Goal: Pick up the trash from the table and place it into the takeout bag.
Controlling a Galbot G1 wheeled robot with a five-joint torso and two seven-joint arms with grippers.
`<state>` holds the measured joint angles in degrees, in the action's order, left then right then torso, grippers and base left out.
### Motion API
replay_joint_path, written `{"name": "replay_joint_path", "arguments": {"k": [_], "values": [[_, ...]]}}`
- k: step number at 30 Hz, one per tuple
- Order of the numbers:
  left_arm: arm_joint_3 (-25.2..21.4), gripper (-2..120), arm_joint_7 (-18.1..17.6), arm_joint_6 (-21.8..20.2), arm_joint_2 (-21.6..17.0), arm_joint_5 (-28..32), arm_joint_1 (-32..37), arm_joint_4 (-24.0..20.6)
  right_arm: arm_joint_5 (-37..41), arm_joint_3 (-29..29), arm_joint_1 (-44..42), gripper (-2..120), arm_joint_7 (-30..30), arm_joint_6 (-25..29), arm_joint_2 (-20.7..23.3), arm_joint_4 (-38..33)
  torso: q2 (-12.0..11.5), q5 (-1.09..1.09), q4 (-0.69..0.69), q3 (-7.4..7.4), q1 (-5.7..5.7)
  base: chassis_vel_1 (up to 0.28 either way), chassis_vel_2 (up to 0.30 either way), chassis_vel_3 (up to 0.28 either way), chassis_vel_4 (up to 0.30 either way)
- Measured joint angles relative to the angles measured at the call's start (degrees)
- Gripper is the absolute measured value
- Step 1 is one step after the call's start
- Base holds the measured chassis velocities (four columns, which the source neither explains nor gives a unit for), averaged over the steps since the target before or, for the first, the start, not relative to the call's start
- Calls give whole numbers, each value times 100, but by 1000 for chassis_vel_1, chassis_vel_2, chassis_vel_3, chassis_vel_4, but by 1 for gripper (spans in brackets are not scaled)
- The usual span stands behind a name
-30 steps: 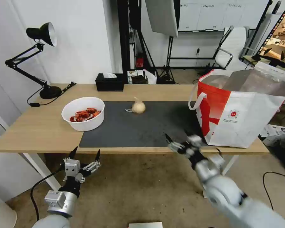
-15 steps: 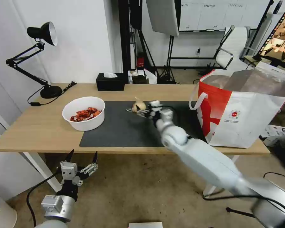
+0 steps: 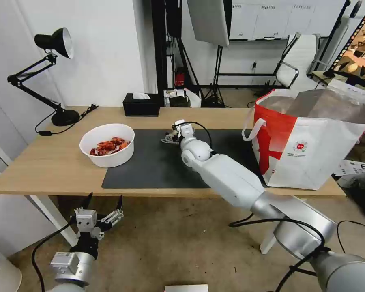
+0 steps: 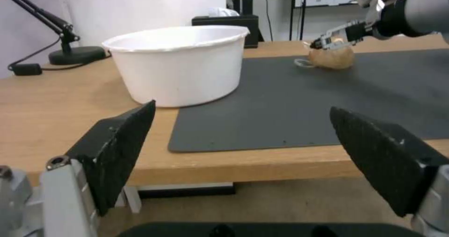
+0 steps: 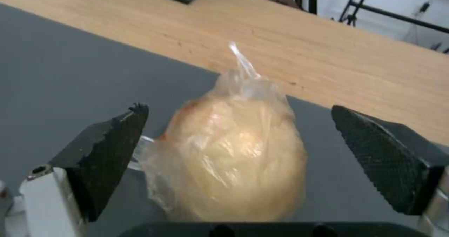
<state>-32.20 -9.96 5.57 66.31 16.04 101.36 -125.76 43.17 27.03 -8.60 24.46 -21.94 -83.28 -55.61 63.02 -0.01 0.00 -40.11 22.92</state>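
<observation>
The knotted beige plastic bag [image 5: 234, 160] lies on the dark grey mat [image 3: 150, 166] of the table [image 3: 48, 162]. My right gripper [image 5: 238, 109] is open, one finger on each side of the bag, not touching it. The left wrist view shows the same bag [image 4: 333, 56] with the right gripper [image 4: 327, 42] over it. The white bowl [image 3: 106, 145] of red crayfish shells stands at the mat's left edge. At the table's right end stands the takeout bag [image 3: 312, 142], open at the top. My left gripper [image 3: 101, 207] is held open in front of the table's front edge.
A black tissue box [image 3: 141, 105] sits at the table's back edge, and a black desk lamp [image 3: 52, 73] stands at the back left. Stands, a white chair and cables fill the room behind. The white bowl [image 4: 182, 61] is close ahead of the left gripper [image 4: 242, 108].
My right arm has swung from the table's near edge by the takeout bag across the mat to the beige bag. The left gripper has shifted slightly.
</observation>
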Motion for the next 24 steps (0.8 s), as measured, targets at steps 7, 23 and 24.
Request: {"name": "replay_joint_path", "arguments": {"k": [7, 23, 24], "values": [[-4, 100, 0, 29, -17, 13, -9, 15, 107, -126, 52, 99, 90, -274, -203, 311, 0, 1, 0, 0, 0, 0, 0, 0, 0], [-26, 100, -8, 120, -27, 23, 13, 4, 585, -160, 40, 39, 326, -492, -160, 128, 0, 1, 0, 0, 0, 0, 0, 0, 0], [-15, 100, -9, 120, -27, 23, 12, 0, 668, -141, 15, 34, 365, -498, -83, 16, 0, 1, 1, 0, 0, 0, 0, 0, 0]]}}
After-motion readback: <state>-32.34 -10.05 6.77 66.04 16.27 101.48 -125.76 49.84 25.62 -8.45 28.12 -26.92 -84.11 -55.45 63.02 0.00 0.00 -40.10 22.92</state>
